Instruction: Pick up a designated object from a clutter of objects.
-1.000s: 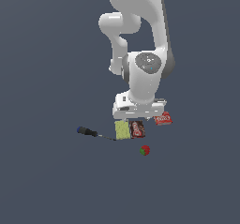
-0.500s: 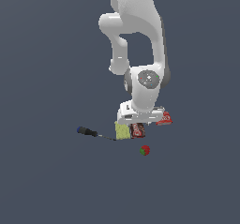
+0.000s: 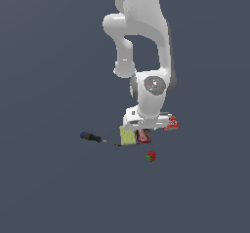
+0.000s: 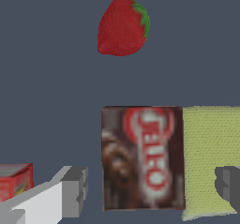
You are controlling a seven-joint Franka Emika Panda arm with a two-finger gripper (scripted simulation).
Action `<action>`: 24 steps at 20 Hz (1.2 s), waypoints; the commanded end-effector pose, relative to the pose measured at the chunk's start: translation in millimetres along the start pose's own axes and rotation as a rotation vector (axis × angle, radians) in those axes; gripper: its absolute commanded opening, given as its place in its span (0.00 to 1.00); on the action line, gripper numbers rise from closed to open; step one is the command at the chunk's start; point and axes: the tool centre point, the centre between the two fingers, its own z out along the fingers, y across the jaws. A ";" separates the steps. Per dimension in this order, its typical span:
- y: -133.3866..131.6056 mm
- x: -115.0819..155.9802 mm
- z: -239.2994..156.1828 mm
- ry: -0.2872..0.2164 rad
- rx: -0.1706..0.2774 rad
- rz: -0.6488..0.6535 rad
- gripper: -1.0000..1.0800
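The dark brown box (image 4: 140, 157) with a red oval logo lies flat on the floor, side by side with the pale yellow block (image 4: 211, 157). My gripper (image 4: 151, 188) is open and hangs just above them. One finger (image 4: 75, 188) is beside the brown box's free side, the other (image 4: 229, 185) is over the yellow block. In the exterior view my gripper (image 3: 141, 128) sits low over the brown box (image 3: 144, 137) and the yellow block (image 3: 127, 136). It holds nothing.
A red strawberry (image 4: 123, 26) lies apart from the box and also shows in the exterior view (image 3: 151, 156). The bright red box (image 3: 171, 124) lies on the exterior view's right. A blue-and-black screwdriver (image 3: 93, 138) lies on the exterior view's left.
My arm has come down, bringing the open gripper low over the brown box. The objects have not moved.
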 end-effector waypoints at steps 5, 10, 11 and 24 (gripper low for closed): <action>-0.1 -1.0 21.8 0.000 0.000 0.000 0.96; -0.3 -1.2 42.7 0.000 0.000 0.000 0.96; -0.3 -1.0 45.1 0.000 0.000 0.000 0.96; -0.3 -0.5 48.9 0.001 0.000 0.000 0.00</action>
